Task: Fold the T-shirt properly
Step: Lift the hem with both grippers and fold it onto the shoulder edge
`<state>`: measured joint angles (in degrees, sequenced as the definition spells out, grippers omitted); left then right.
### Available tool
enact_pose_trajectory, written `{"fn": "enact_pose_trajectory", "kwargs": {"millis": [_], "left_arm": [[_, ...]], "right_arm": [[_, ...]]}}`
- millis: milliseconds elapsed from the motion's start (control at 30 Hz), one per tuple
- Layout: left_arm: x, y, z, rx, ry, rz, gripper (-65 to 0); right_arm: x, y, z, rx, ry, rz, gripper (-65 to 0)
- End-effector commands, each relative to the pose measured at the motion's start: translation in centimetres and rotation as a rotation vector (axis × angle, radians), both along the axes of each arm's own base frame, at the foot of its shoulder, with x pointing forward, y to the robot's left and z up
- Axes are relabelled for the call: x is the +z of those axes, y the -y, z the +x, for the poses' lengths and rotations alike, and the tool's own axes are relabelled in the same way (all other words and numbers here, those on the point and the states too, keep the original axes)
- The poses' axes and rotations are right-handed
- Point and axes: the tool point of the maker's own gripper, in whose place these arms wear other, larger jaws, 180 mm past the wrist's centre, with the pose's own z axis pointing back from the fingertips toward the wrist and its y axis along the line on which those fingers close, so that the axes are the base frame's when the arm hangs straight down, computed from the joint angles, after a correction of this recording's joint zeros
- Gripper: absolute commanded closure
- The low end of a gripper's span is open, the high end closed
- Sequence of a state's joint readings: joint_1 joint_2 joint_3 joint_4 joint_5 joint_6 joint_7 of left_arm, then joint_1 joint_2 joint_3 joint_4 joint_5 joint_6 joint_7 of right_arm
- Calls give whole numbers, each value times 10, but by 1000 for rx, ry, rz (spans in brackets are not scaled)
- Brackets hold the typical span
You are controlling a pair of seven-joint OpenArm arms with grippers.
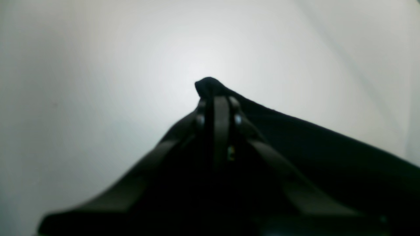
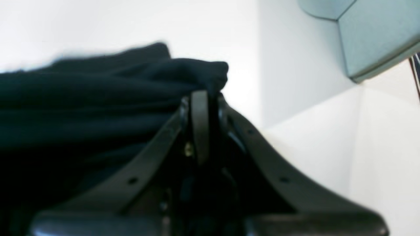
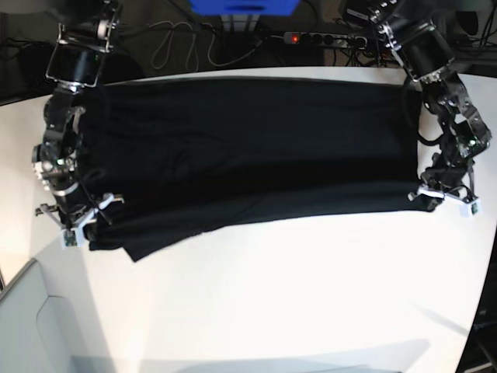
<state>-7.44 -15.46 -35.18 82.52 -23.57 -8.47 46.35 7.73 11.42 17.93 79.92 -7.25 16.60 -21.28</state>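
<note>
Large black cloth T-shirt spread across white bench. Left gripper and right gripper each clenched on its near corners.

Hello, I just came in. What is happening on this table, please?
A two-armed robot is folding a black T-shirt spread across a white table. The left gripper and the right gripper are each shut on a near corner of the cloth, at opposite ends. Only the plain black side shows.

- The T-shirt is showing plain black all over.
- The table is looking white.
- A blue box is showing behind.
</note>
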Motion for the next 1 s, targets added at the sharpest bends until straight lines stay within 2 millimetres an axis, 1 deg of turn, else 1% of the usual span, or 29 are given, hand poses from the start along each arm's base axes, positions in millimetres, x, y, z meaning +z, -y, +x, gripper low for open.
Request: {"fn": "enact_pose_trajectory", "kwargs": {"millis": [0, 67, 167, 300, 367, 500, 533, 567, 600, 700, 767, 833, 867, 967], "left_arm": [[16, -7, 1, 8, 42, 26, 0], [12, -7, -11, 23, 34, 22, 0], [2, -6, -24, 33, 10, 15, 0], [-13, 0, -37, 35, -26, -1, 0], [-17, 1, -41, 35, -38, -4, 0], [-21, 5, -41, 30, -42, -26, 0], [-20, 7, -40, 27, -37, -37, 0], [-20, 7, -41, 30, -33, -48, -20], [-22, 7, -43, 34, -35, -57, -55], [-22, 10, -45, 28, -40, -71, -189], [-22, 10, -46, 29, -41, -75, -236], [-22, 11, -45, 26, -40, -75, -252], [-22, 11, -45, 26, -40, -75, -256], [-21, 10, -45, 27, -39, -73, -256]], "right_arm": [[16, 2, 3, 10, 53, -12, -1], [8, 2, -10, 14, 31, -24, -1], [-1, 1, -21, 20, 5, -28, -1], [-4, 1, -32, 21, -18, -41, -1], [-4, 1, -37, 20, -39, -51, -1], [-10, 2, -41, 13, -97, -65, -5], [-12, 3, -43, 8, -112, -67, -27], [-13, 4, -43, 5, -121, -69, -64], [-13, 5, -44, 3, -127, -69, -103], [-6, 3, -42, 7, -107, -77, -277], [5, 2, -39, 12, -79, -86, -374], [15, 0, -37, 17, -52, -95, -430], [19, -1, -36, 19, -40, -98, -444], [27, -4, -34, 28, -18, -105, -444]]}}
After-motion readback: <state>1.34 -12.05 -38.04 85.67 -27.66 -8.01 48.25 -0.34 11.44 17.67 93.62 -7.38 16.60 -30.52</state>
